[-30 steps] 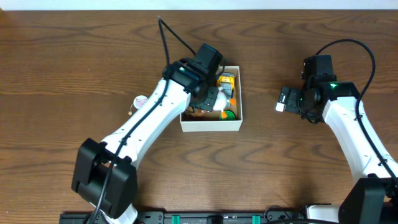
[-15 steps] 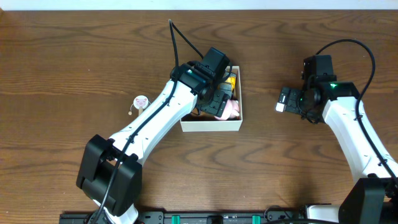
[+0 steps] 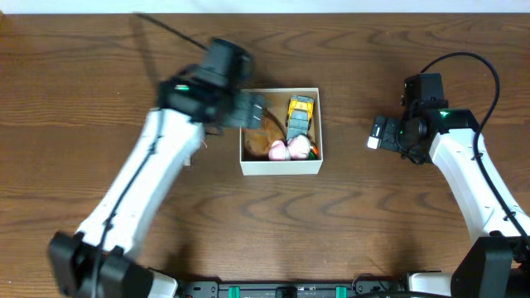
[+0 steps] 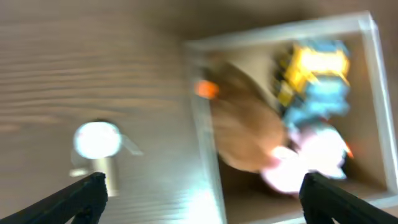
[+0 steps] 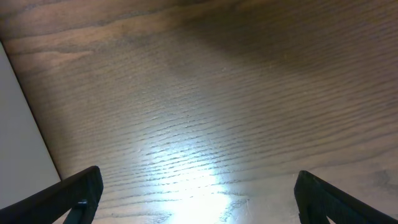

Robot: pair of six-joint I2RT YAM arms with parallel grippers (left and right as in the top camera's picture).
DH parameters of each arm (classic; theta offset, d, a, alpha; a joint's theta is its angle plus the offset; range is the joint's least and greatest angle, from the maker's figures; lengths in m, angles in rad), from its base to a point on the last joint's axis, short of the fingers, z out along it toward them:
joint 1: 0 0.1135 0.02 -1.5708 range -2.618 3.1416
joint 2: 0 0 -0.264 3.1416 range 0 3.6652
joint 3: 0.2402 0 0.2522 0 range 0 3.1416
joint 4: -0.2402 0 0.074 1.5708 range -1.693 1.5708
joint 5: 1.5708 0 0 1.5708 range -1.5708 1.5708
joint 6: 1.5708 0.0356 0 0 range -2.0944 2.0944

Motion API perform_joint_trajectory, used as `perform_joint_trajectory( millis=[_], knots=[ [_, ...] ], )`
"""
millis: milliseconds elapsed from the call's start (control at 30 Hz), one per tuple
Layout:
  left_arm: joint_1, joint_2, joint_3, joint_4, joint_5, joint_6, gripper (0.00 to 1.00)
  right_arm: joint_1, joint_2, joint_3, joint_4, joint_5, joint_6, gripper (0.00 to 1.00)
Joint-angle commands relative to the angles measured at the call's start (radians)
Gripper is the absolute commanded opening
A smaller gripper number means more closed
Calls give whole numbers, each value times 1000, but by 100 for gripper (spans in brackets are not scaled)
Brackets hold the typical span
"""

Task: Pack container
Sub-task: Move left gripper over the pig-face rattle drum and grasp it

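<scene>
Crowded inside the container: yellow truck by the right wall, pink toys at front right, brown toy at front left. Bare cardboard only at the back, left of the truck, with the blurred left gripper hanging over the back left corner. Outside, near the left wall, a small white round piece on the table. Broad bare wood from the right wall across to the right gripper, and along the whole front edge. Under the right wrist, plain wood between widely parted fingertips.
</scene>
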Motion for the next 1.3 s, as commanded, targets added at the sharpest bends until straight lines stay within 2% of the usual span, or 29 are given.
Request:
perform_joint_trajectory(
  millis=[0,200,433,633,800,967,1267],
  knots=[
    [110,1,5,-9,-29,-45,98,-7,1,-1,-2,4,-6,99],
    [230,114,-9,-29,-11,-82,98,-7,1,-1,-2,4,-6,98],
    [246,275,-11,-124,-11,-82,98,-7,1,-1,-2,4,-6,99],
    [246,372,-42,-136,-10,-82,99,-7,1,-1,-5,4,-6,99],
    [246,415,-79,-125,-10,-81,99,-7,1,-1,-5,4,-6,99],
    [246,417,-146,-53,68,-69,99,-7,1,-1,-5,4,-6,99],
    [246,417,-177,-8,69,-54,99,-7,1,-1,-10,4,-6,99]
  ],
)
